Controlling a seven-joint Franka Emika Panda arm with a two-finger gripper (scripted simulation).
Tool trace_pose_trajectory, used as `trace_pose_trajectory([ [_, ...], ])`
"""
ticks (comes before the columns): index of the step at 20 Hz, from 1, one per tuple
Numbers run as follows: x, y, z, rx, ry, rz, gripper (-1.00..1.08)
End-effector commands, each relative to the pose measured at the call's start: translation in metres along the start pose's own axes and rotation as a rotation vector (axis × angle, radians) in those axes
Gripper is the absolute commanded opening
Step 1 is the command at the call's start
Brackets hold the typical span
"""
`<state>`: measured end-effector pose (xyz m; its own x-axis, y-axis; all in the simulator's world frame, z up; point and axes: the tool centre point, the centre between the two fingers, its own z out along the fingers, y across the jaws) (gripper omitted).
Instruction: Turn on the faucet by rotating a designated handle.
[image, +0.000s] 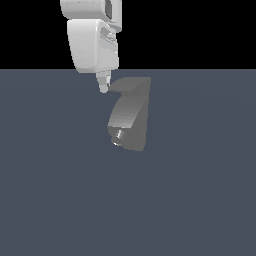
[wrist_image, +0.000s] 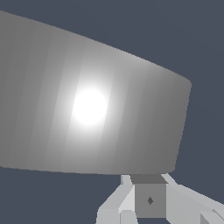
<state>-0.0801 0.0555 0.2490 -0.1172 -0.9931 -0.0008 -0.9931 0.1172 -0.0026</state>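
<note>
Exterior view shows the gripper at the pointed tip of the handle, which runs toward that view's right atop the faucet; finger opening cannot be told.

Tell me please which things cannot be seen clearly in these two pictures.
- Gripper opening: in the exterior view only one pale tip shows beside the handle; open or shut is unclear.
- Contact between tip and handle: too small to tell in the exterior view.
- Faucet shape in the wrist view: its grey body fills much of the frame, cut by the edge; glare blurs the surface.
- Arm: cut off by the exterior view's top edge.
</note>
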Motion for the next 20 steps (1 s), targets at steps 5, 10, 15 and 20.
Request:
trace_pose_trajectory([
  [5,0.035,0.003,0.0,-0.001,0.0,0.005,-1.0],
  [10,0.065,0.005,0.0,-0.002,0.0,0.006,-1.0],
  [15,0.096,0.008,0.0,-0.002,0.001,0.008,-1.0],
  [20,0.097,0.009,0.0,-0.001,0.001,-0.016,-1.0],
])
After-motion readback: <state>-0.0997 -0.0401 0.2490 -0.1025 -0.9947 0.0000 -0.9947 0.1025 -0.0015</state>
